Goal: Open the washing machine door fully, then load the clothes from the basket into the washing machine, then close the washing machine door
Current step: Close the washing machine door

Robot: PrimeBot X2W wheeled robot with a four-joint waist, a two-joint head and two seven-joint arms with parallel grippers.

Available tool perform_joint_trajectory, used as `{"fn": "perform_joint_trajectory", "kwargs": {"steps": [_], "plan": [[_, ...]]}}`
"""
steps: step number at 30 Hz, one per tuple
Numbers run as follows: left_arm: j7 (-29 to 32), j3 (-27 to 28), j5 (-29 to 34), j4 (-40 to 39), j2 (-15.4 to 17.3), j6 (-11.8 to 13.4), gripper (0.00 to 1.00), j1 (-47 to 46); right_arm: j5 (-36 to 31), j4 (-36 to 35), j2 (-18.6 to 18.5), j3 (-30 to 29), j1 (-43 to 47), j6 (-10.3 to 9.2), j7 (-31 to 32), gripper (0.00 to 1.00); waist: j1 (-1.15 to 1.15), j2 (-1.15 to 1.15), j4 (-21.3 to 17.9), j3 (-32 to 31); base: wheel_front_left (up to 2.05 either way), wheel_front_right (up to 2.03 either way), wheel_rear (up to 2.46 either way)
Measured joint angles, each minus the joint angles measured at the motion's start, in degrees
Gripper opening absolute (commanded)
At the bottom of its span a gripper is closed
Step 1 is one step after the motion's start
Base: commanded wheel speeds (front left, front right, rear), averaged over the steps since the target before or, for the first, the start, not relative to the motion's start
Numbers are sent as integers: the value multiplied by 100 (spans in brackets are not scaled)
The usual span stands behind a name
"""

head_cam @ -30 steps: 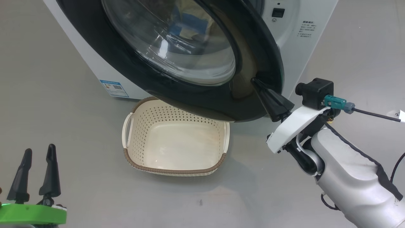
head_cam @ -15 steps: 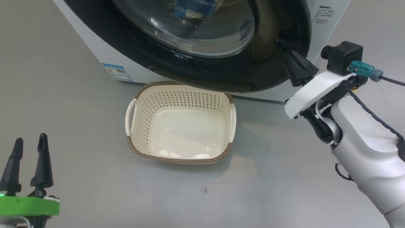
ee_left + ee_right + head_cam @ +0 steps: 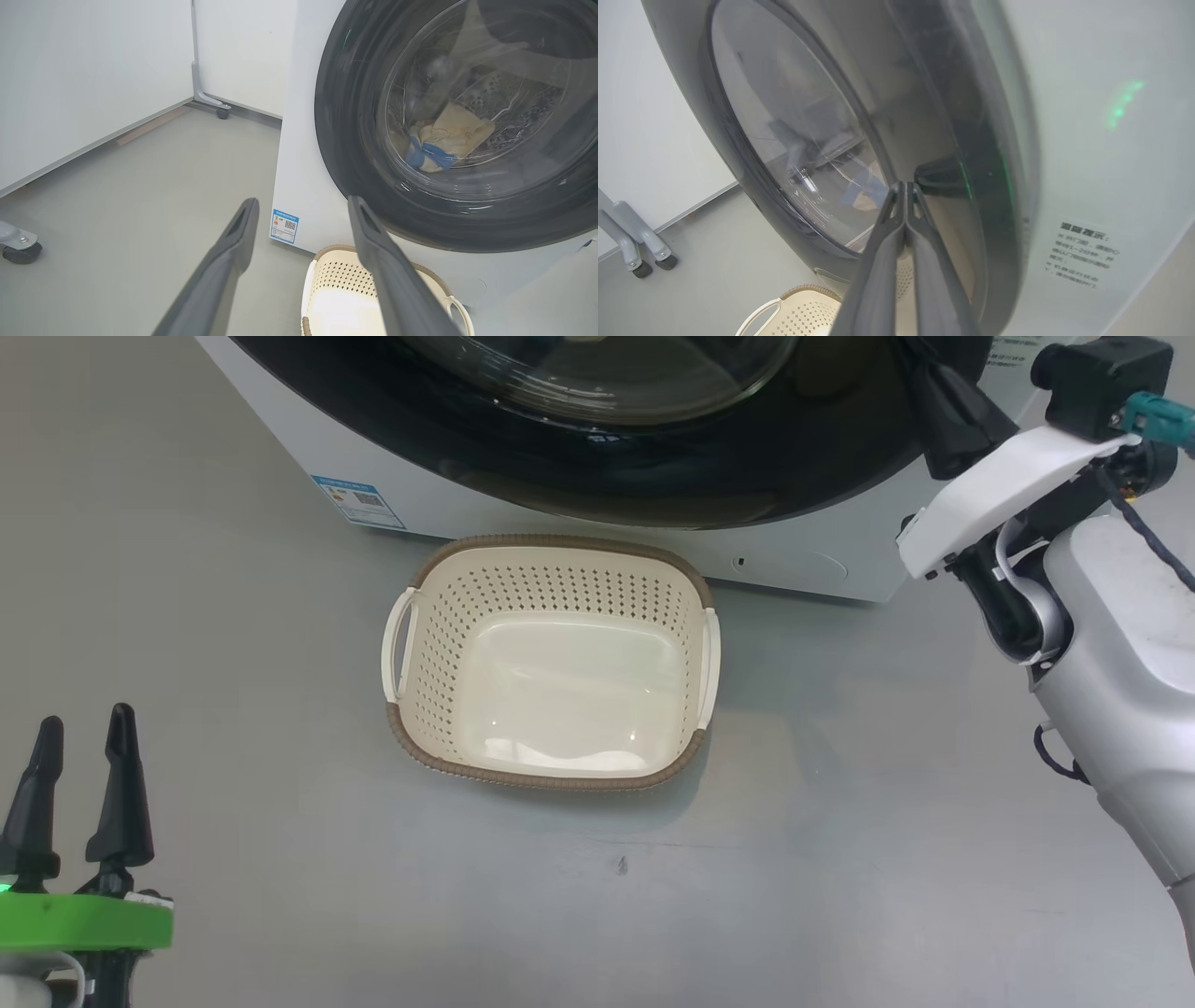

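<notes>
The door (image 3: 653,490) has swung almost shut on the washer (image 3: 794,558), pushed by the right gripper (image 3: 906,186), fingers closed. The clothes (image 3: 451,137) are inside, the basket (image 3: 551,543) sits empty, and the left gripper (image 3: 84,721) is wide open.

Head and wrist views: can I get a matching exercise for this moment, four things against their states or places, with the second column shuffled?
Things:
1 basket
2 clothes
3 left gripper
4 right gripper

States or places:
A shut, tips at the door rim
B empty, on the floor
C open, holding nothing
D behind the door glass

Pairs: 1-B, 2-D, 3-C, 4-A
</notes>
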Motion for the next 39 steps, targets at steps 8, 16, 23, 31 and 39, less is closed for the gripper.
{"fn": "perform_joint_trajectory", "kwargs": {"steps": [8,16,23,31,39], "plan": [[0,3,-56,51,1,0,100,-21,-100,266,18,-91,-247,-109,-2,0,0,0,72,80,0,0,0],[0,1,-56,59,8,0,100,-29,-158,449,132,-88,-311,-162,-56,0,-1,0,66,85,0,0,0],[0,-3,-56,96,22,0,100,-36,-165,627,207,-69,-315,-157,-138,0,0,0,14,37,0,0,0],[0,-1,-55,178,24,0,100,-40,-165,825,297,-40,-237,-143,-286,0,0,0,-88,-172,0,0,0],[0,46,-38,183,31,0,100,-15,-187,781,425,49,65,-13,-367,100,-1,0,-278,-411,0,0,0]]}}
